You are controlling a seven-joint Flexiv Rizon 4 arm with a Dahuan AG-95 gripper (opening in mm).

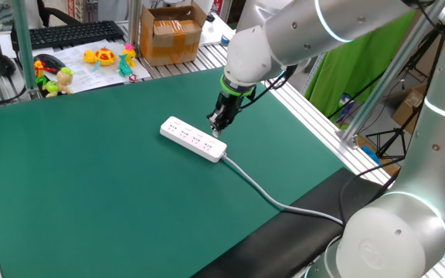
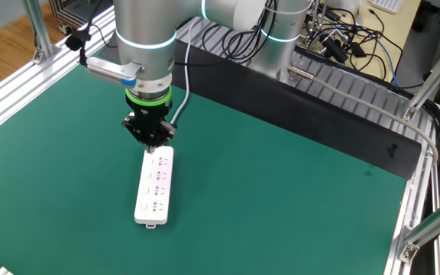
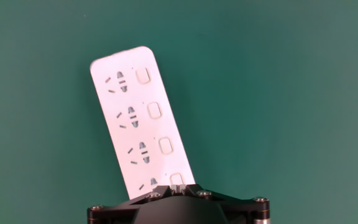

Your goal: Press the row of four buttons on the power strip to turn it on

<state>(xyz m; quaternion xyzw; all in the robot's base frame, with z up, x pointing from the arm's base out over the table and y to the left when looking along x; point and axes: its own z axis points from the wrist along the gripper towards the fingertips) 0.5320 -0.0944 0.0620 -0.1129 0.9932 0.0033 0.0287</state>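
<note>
Hand view, looking straight down along the fingers: a long, flat white power strip [image 3: 138, 121] with rounded corners lies on a plain dark green table [image 3: 291, 93]. It runs from the upper left toward the bottom centre, tilted slightly. Four socket groups show as dark slots down its left half. Beside them, along its right edge, is a row of four buttons [image 3: 155, 111], small rounded white rectangles, one per socket group. Three are fully visible; the fourth, nearest the camera, is partly cut off by the black body of the gripper [image 3: 178, 186] at the bottom of the frame. The fingertips meet with no gap between them, so the claw is fully closed and grips nothing. It sits right over that nearest button; actual contact cannot be told.

One fixed view shows the single silver and white robot arm [image 1: 300, 31] reaching down from the upper right, its gripper [image 1: 217, 127] pointing straight down at the strip's [image 1: 193, 138] cable end. One white cable [image 1: 269, 193] leaves that end and curves toward the table's near edge. Beyond the mat are one cardboard box [image 1: 170, 32], one black keyboard [image 1: 72, 34] and a few small colourful toys [image 1: 103, 57].

The other fixed view shows the strip [image 2: 155, 186] near the middle left of the table, with the gripper [image 2: 151, 141] above its far end.
</note>
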